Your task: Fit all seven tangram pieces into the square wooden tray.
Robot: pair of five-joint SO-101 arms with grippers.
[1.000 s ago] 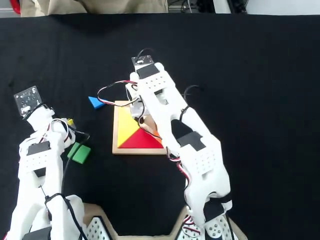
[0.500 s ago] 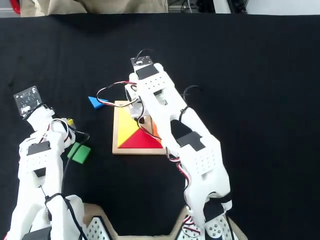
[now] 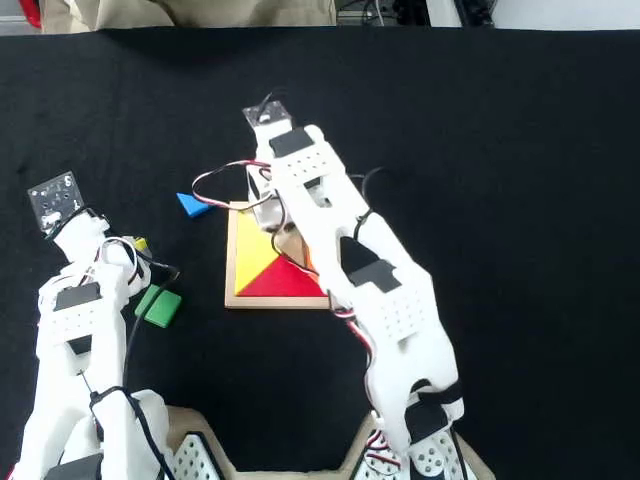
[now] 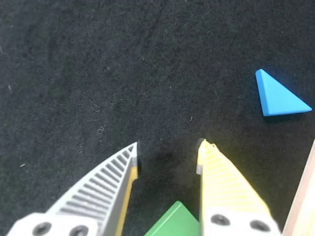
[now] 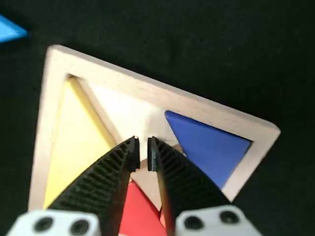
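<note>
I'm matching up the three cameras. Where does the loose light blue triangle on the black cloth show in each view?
High view: the light blue triangle lies on the cloth beside the far left corner of the tray.
Left wrist view: the triangle lies ahead of the left gripper, near the tray rim.
Right wrist view: the triangle lies off the tray corner by the yellow piece.
Shared landmark: the tray.

Black cloth [image 3: 520, 150] covers the table across the frame. Upper edge: red object [image 3: 30, 12] in the upper left corner, beige surface [image 3: 190, 12] beside it. Lower edge: pale wooden board [image 3: 225, 460].
</note>
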